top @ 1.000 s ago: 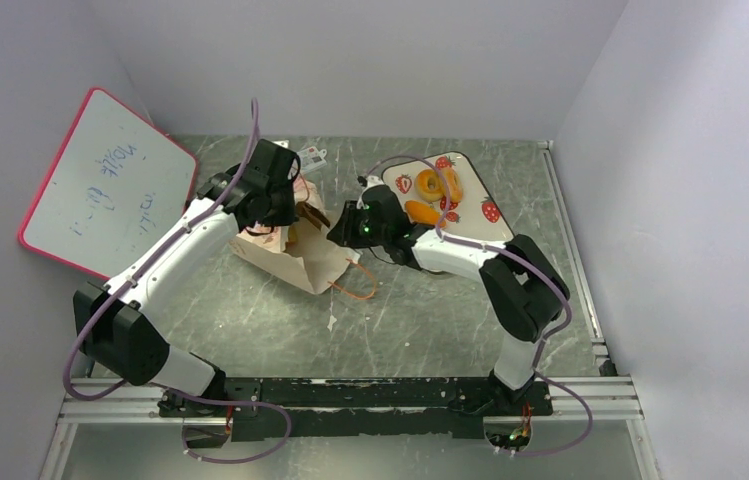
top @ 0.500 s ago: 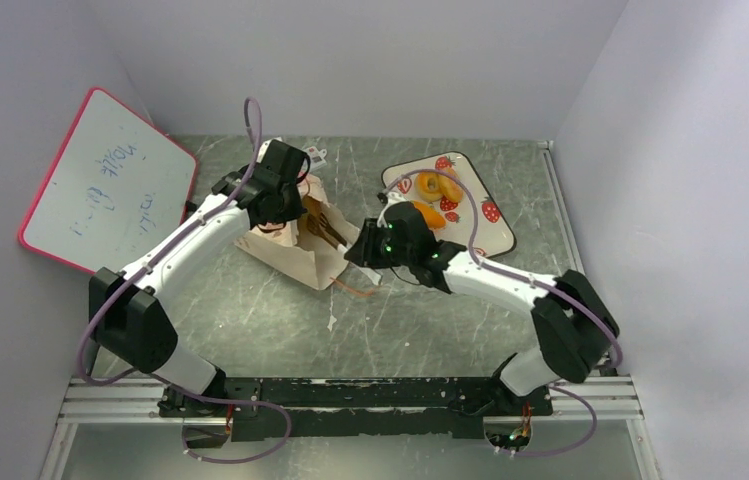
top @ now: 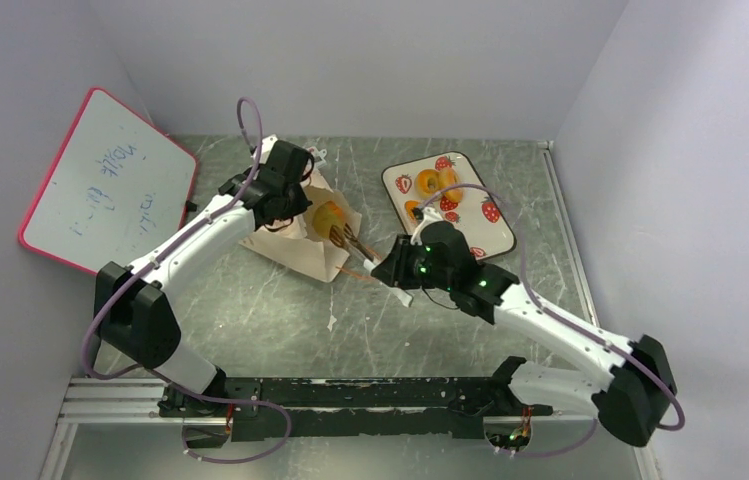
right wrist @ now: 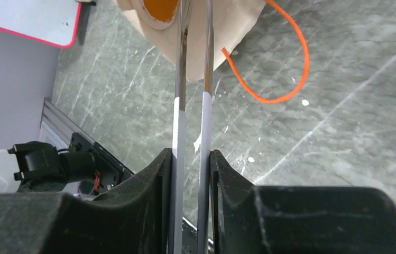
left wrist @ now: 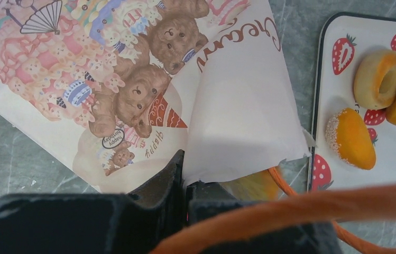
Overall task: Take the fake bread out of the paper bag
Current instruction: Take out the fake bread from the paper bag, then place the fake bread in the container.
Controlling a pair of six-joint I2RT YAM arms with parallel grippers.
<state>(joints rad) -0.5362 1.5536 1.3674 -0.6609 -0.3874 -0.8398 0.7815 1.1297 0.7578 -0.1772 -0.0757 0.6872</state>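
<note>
The paper bag (top: 300, 252) lies on its side, its mouth towards the tray. My left gripper (top: 288, 203) is shut on the bag's upper edge; the left wrist view shows the jaws (left wrist: 185, 182) pinching the paper (left wrist: 132, 79). My right gripper (top: 400, 272) is shut on metal tongs (top: 360, 245), whose tips reach a round yellow-orange piece of fake bread (top: 328, 217) at the bag's mouth. In the right wrist view the tongs (right wrist: 193, 79) run between my fingers (right wrist: 192, 153) up to that bread (right wrist: 159, 8). It also shows under the bag's flap (left wrist: 251, 185).
A white strawberry-printed tray (top: 470, 175) at the back right holds two ring bagels (left wrist: 379, 78) and an orange loaf (left wrist: 350, 138). An orange cord handle (right wrist: 291, 69) trails on the table. A pink-framed whiteboard (top: 105, 185) leans at the left. A small tag card (top: 315, 155) lies behind the bag.
My right arm has drawn back towards the near right with the tongs, and the yellow-orange bread now shows at the bag's mouth. My left gripper has stayed on the bag's edge.
</note>
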